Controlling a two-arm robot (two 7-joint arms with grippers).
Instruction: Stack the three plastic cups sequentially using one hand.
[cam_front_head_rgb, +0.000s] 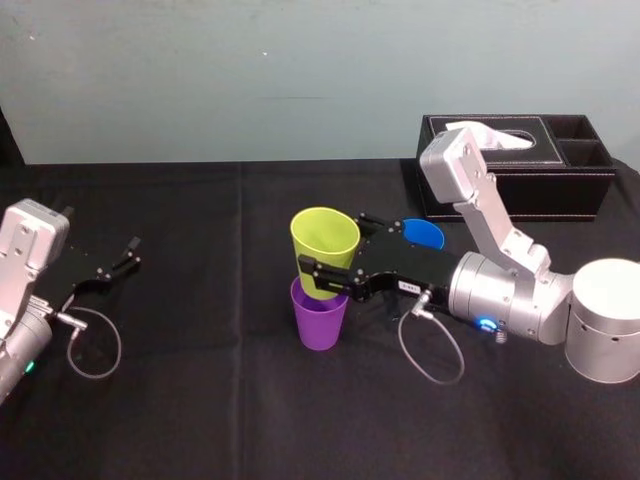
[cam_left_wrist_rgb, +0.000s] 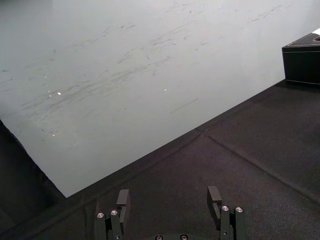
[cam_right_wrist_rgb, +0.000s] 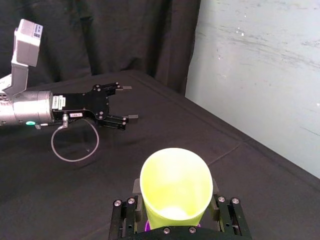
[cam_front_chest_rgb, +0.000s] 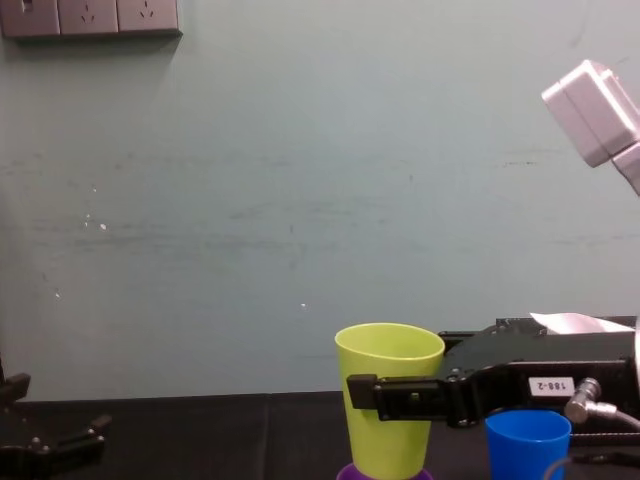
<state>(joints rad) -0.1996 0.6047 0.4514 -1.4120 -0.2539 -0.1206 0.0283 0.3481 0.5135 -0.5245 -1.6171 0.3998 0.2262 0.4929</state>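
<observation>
- The smooth, tapered yellow-green plastic cup (cam_front_head_rgb: 325, 243) looks light and thin-walled. It would likely flex under a hard squeeze and slide in a loose one, so a moderate grip across the mid-wall below the rim suits it best.
- It stands upright at the centre of the head view. Its base is sunk into the mouth of the purple plastic cup (cam_front_head_rgb: 320, 320) directly beneath, and most of its wall stands above the purple rim.
- The black right gripper (cam_front_head_rgb: 332, 242) comes in from the right of the frame and is clamped on this cup at mid-height, one finger on the near wall and one on the far wall.
- In my judgement the taper will guide the cup down once it is let go, though a tilted release could wedge it.
- The bright blue plastic cup (cam_front_head_rgb: 423, 233) stands just behind the right gripper's body, right of centre, waiting its turn.
- Farther out, the black tissue box (cam_front_head_rgb: 520, 190) sits at upper right on the black tablecloth (cam_front_head_rgb: 200, 400).
- The left gripper (cam_front_head_rgb: 128, 255) is parked at the left edge with its fingers apart and holding nothing.
</observation>
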